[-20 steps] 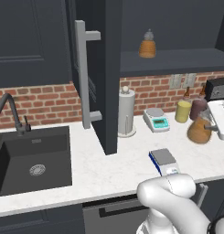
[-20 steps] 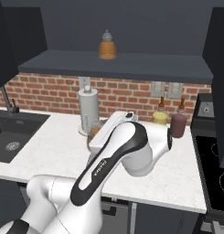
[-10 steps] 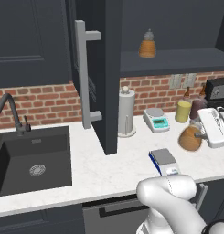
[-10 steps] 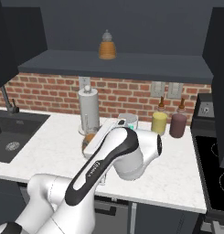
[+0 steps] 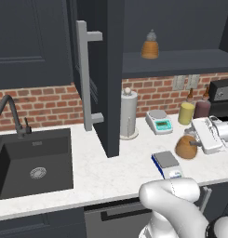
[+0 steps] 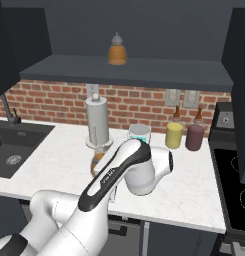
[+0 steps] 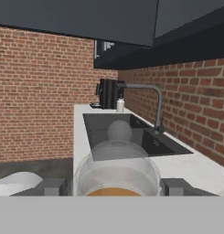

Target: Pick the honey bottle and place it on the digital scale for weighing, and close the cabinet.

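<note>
The honey bottle point(image 5: 184, 147), squat and amber, is held upright just above the counter with its whitish cap pointing up, my gripper point(image 5: 195, 144) shut on it. In the hand view the pale cap point(image 7: 117, 167) sits between my fingertips point(image 7: 51, 186). In the right base view my arm hides most of the bottle point(image 6: 98, 161). The digital scale point(image 5: 166, 165), blue with a grey platform, lies on the counter a little left of and in front of the bottle. The cabinet door point(image 5: 103, 74) with its grey bar handle point(image 5: 85, 79) stands open, edge toward me.
A beehive-shaped orange bottle point(image 5: 150, 46) stands on the cabinet shelf. On the counter are a paper towel holder point(image 5: 128, 114), a white and teal scale point(image 5: 159, 122), a yellow jar point(image 5: 186, 113) and a maroon bottle point(image 5: 201, 109). The sink point(image 5: 31, 162) lies at the left, a stove point(image 6: 236, 190) at the right.
My gripper has carried the honey bottle leftward and lower, nearer the blue scale. The cabinet door has not moved.
</note>
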Motion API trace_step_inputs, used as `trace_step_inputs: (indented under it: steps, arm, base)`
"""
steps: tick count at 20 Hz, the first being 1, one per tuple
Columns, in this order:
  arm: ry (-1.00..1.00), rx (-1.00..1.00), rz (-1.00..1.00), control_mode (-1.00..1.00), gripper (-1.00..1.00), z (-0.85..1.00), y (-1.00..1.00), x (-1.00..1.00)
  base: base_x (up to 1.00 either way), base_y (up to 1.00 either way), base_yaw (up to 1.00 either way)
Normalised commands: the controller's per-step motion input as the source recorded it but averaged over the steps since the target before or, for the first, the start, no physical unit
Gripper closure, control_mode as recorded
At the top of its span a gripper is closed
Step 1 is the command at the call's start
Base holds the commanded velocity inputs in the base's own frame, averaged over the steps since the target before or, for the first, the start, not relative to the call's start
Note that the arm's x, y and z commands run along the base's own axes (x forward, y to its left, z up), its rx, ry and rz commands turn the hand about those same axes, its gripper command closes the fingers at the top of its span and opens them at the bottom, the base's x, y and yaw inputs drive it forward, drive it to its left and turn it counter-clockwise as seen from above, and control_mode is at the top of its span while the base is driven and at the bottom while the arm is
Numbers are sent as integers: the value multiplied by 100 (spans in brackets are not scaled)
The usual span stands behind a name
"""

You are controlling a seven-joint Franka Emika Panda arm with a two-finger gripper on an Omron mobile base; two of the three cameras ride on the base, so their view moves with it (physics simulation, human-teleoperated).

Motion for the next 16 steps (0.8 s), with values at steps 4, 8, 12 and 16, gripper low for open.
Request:
trace_step_inputs:
  steps: [4, 8, 12, 16]
  arm:
    - [3, 3, 5, -100, 100, -13, 0, 28]
    - [5, 3, 6, -100, 100, -33, 0, 31]
    - [1, 0, 5, -100, 100, -34, 0, 27]
    - [0, 0, 4, -100, 100, -23, 0, 23]
  base:
    - [0, 0, 0]
    - [0, 0, 0]
    - [0, 0, 0]
    - [0, 0, 0]
